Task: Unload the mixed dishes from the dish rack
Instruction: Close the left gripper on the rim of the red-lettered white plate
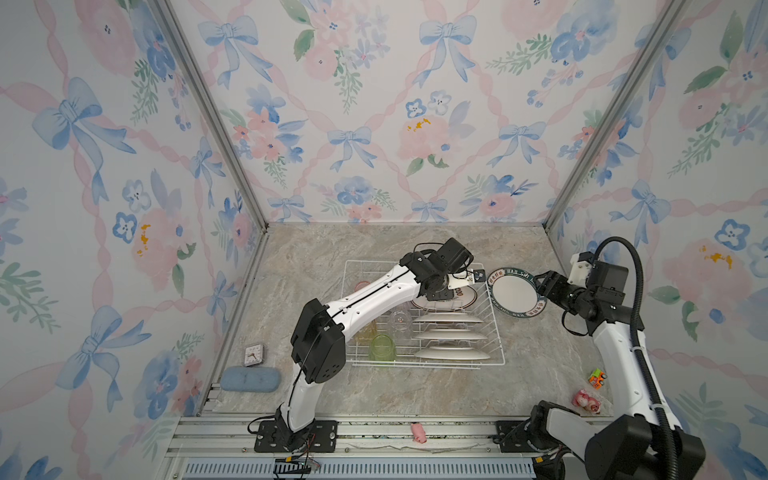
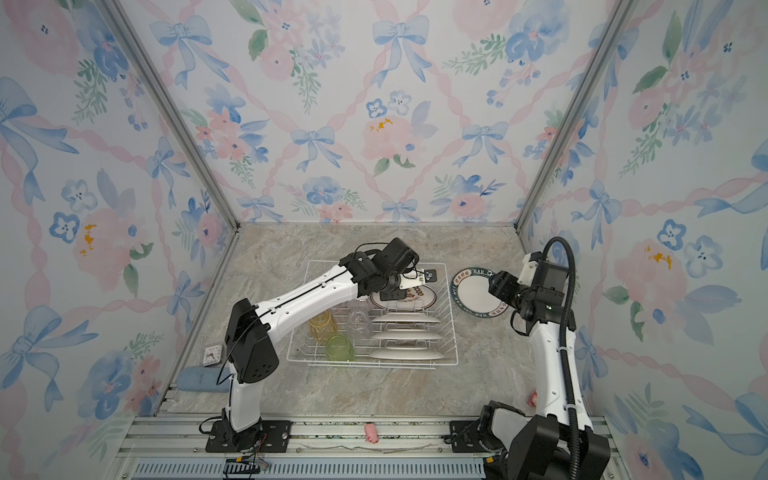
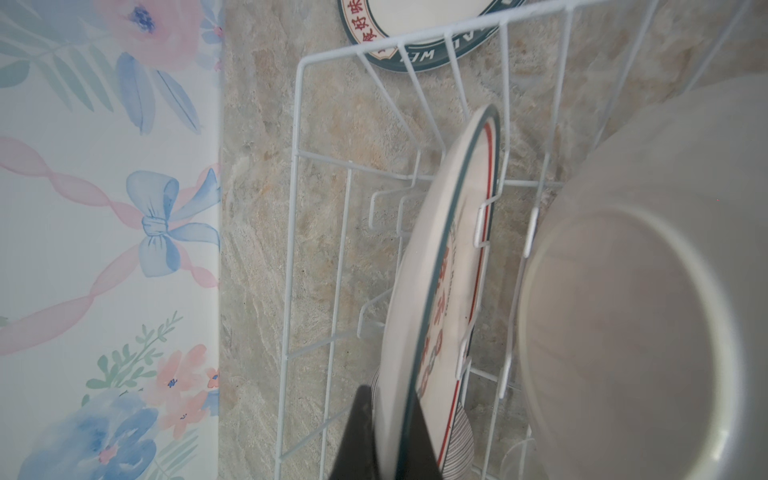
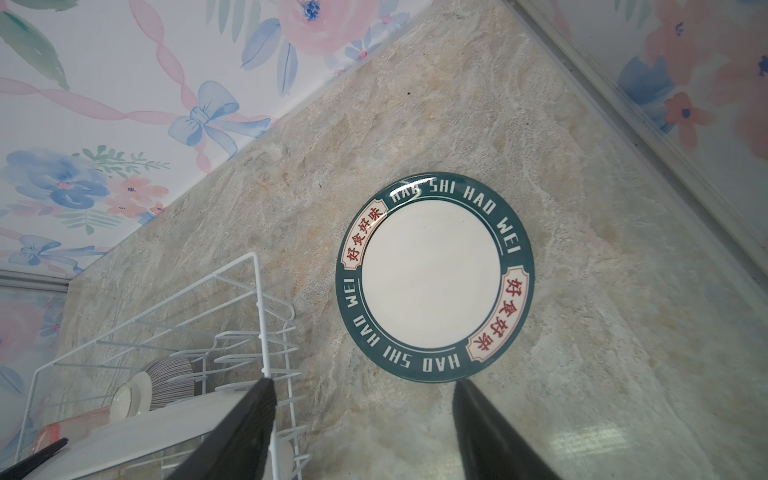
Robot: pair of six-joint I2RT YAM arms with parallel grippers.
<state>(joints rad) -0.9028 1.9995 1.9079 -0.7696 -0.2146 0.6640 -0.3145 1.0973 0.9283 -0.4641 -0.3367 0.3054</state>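
Broadly, a marbled tabletop (image 1: pixel 374 386) carries a white wire dish rack (image 1: pixel 428 365), and the left arm reaches into the rack's far end. The left gripper (image 3: pixel 390 415) is clenched on the rim of a red-lettered plate (image 3: pixel 440 257), which stands on edge between the prongs with one finger on each face. On that gripper's robot-facing side, three more plates (image 1: pixel 451 334) stand on edge in a row in the rack.

Outside the rack, a green-rimmed plate (image 4: pixel 432 278) lies flat on the tabletop just past the fingertips of the right gripper (image 4: pixel 363 384). Its jaws are spread wide and hold nothing.

Leftward of the left gripper, four tumblers stand in the rack: a clear tumbler (image 1: pixel 400 321), a green tumbler (image 1: pixel 383 348), a yellow tumbler (image 1: pixel 368 330) and a pink tumbler (image 1: pixel 361 286), which the arm partly hides. A striped bowl (image 4: pixel 170 380) lies close beside the left gripper's fingers, behind the held plate.
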